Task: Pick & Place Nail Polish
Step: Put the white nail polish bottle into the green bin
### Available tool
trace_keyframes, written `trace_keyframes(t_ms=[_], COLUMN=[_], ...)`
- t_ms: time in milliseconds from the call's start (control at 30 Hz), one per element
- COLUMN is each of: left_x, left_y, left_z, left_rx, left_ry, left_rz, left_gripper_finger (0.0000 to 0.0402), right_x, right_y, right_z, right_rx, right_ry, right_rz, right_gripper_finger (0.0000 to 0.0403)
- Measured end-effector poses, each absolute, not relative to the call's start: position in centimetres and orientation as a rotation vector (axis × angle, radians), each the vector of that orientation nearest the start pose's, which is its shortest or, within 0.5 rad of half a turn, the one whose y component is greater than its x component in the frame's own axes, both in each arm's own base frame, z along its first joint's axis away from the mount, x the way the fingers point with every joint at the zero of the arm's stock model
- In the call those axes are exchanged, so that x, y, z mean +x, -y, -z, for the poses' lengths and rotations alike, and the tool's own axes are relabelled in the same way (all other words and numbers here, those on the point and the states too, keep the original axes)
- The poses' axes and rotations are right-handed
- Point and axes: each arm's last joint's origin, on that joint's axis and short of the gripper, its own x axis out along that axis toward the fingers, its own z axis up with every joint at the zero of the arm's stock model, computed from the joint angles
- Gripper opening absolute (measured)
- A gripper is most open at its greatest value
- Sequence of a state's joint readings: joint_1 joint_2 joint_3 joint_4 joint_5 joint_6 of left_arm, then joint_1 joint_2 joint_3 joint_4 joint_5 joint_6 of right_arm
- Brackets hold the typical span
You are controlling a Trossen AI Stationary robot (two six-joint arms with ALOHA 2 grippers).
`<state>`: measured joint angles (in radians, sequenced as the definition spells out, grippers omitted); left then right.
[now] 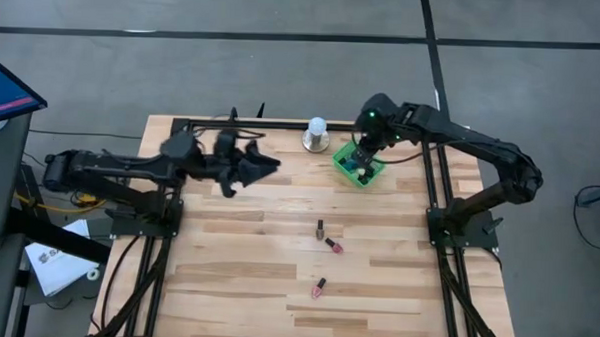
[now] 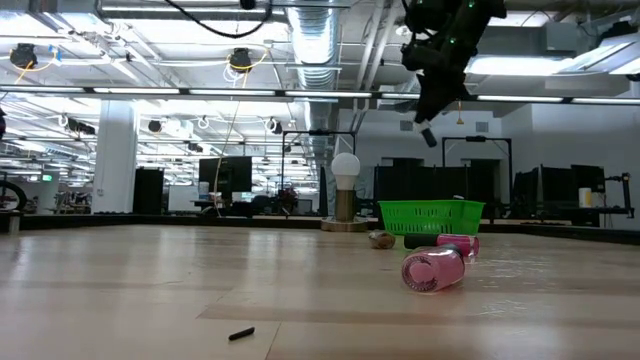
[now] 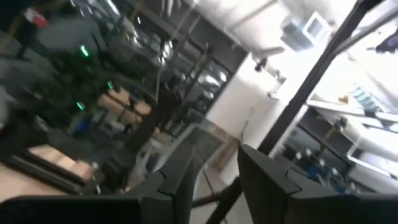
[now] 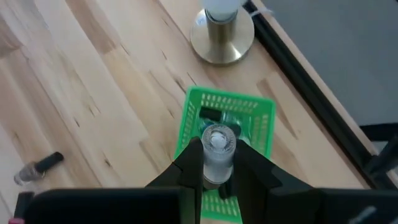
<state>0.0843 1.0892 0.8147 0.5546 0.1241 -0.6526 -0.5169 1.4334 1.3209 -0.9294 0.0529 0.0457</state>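
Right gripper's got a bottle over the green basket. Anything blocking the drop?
Nothing visible. The right gripper holds a clear nail polish bottle directly above the green basket, whose top is open. Bottles already lie inside it, but they sit low. The white-domed object stands clear beside the basket.

Grey concrete floor [image 1: 283, 68], exposed ceiling ducts [image 2: 320, 40], bright strip lights [image 2: 180, 92]

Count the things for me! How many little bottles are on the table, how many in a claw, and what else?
3 nail polish bottles lying on the table
1 clear bottle in the right claw
1 green basket
1 white-domed object
Total: 6, leaving out bottles inside the basket, too hidden to count.
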Motion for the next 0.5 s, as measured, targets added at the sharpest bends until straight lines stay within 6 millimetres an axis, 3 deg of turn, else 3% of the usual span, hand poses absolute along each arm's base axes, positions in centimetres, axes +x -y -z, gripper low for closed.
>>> trace_keyframes(t_ms=[200,500], left_x=[20.1,17.3], left_y=[-2.0,-2.0], left_z=[-34.9,-31.3], left_rx=[-0.62,-0.674], left_ry=[0.334,0.356], left_rz=[0.053,-0.077], left_gripper_finger=[0.0117,0.0117], right_x=[23.7,23.9], right_y=[14.3,14.7], right_z=[-30.1,-25.9], right_rx=[0.315,0.355], right_ry=[-1.084,-1.078], right_rz=[0.554,0.575], right_gripper_finger=[0.0048,0.0046])
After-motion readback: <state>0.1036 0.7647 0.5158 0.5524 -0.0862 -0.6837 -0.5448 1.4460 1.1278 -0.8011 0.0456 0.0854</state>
